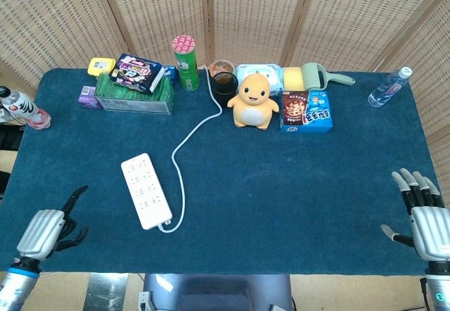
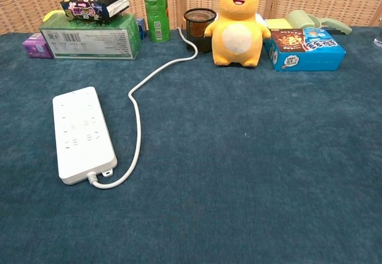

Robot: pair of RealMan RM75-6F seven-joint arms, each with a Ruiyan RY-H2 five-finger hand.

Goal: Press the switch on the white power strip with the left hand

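Fingers of the left hand [image 1: 43,232] mostly curled, one extended toward the white power strip [image 1: 145,190], holding nothing, well apart from it at the near left table edge. Strip lies left of centre, its cable [image 1: 184,141] running far toward the cup [image 1: 223,79]. Right hand [image 1: 426,219] fingers spread, empty, near right.

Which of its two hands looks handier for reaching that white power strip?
The left hand: it sits at the table's near-left edge, close to the white power strip. The right hand is far across the table.
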